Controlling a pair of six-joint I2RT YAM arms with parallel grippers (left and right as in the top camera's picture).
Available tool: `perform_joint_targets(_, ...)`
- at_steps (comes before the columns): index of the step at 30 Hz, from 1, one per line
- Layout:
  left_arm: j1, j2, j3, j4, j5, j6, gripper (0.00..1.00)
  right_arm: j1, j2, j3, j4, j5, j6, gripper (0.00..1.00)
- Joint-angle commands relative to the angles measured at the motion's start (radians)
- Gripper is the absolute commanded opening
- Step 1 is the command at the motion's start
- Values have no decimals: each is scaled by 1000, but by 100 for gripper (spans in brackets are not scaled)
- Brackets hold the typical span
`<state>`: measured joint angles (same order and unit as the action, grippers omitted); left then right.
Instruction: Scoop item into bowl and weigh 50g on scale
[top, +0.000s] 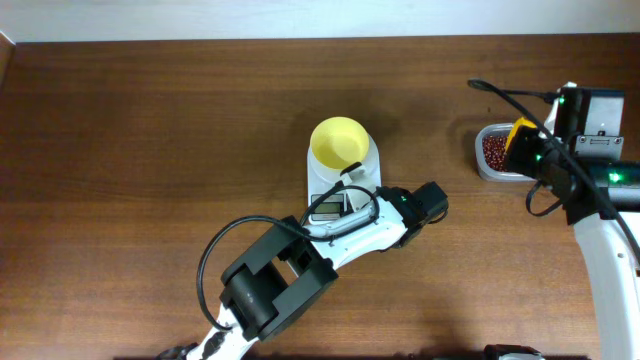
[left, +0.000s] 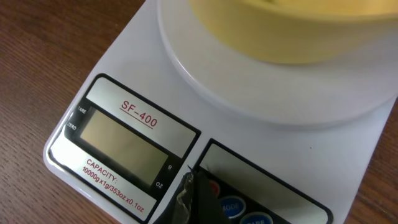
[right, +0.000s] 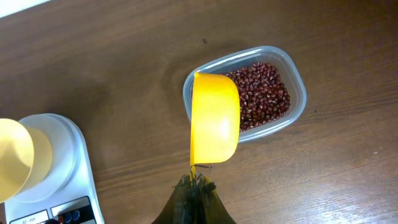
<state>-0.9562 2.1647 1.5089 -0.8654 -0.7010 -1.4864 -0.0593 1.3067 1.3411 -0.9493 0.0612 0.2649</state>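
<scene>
The white scale (top: 343, 182) stands at mid-table with the pale-yellow bowl (top: 338, 142) on its platform. The bowl looks empty from overhead. My left gripper (left: 194, 186) is shut, its tip on the scale's (left: 261, 134) button panel by the red button; the grey display (left: 121, 146) is blank. The bowl's outer side shows at the top right of the left wrist view. My right gripper (right: 198, 183) is shut on the handle of a darker yellow scoop (right: 214, 118), held over the left end of the clear tub (right: 292, 74) of red-brown beans (right: 264, 93). The scoop also shows overhead (top: 520, 135).
The clear tub (top: 482, 160) sits at the right of the table, about a hand's width from the scale. A black cable (top: 505, 93) runs over the table by the right arm. The left arm (top: 330, 245) lies across the table in front of the scale.
</scene>
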Motion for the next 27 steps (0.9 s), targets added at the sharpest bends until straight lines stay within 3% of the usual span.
perform_joint_targets(1, 3, 13, -7, 5, -30, -17, 0, -6, 8, 21, -5, -6, 2, 4)
perform_joint_targets(27, 11, 27, -7, 24, -4, -17, 0, -6, 8, 21, -5, -5, 1, 4)
